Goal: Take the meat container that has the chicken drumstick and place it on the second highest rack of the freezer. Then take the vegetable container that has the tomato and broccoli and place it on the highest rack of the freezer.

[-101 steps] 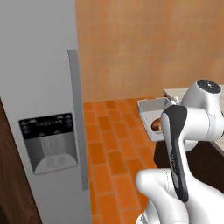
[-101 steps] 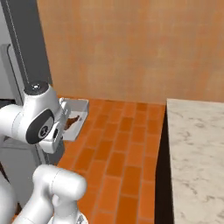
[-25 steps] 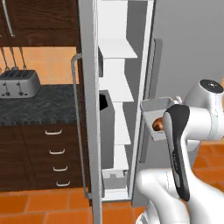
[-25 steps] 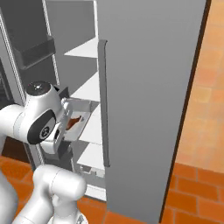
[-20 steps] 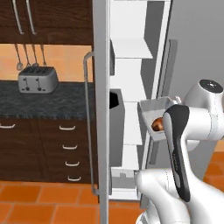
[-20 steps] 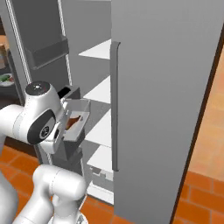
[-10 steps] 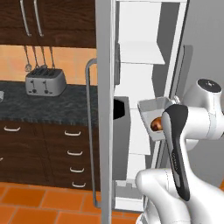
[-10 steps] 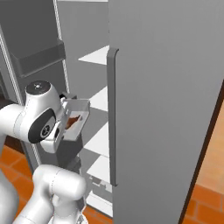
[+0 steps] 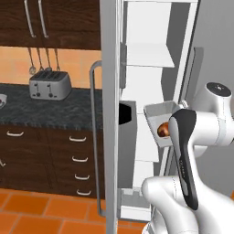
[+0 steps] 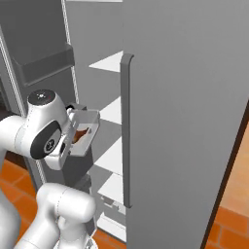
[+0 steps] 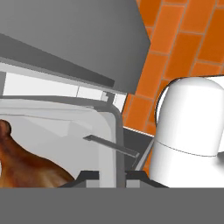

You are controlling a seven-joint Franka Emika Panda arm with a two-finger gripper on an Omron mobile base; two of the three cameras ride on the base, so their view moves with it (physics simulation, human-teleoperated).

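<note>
A: Going from the left, we are passing the toaster (image 9: 49, 85) on the dark worktop (image 9: 41, 107), then the open door's bar handle (image 9: 94, 137), then the freezer (image 9: 155, 91) with its white shelves.

B: And we are carrying the meat container (image 9: 161, 118) just in front of that opening, about level with the middle shelves. The tool (image 11: 111, 175) is clenched on the container's wall, one fingertip on each side of the rim.

A: The chicken drumstick (image 11: 26, 164) is lying loose inside. We are judging the tray to be stiff and light, but a one-sided hold on a thin wall could let it tip, and the glossy drumstick would probably slide.

B: So we are keeping it level. We can't move the hold now anyway.

A: For room, we are seeing the second highest rack (image 10: 113, 111) above the tray, with bare shelf to land on.

B: The closed door's handle (image 10: 127, 131) is standing close on the right, and the open door's edge on the left. We are threading a narrow gap and should rise before going in.
</note>
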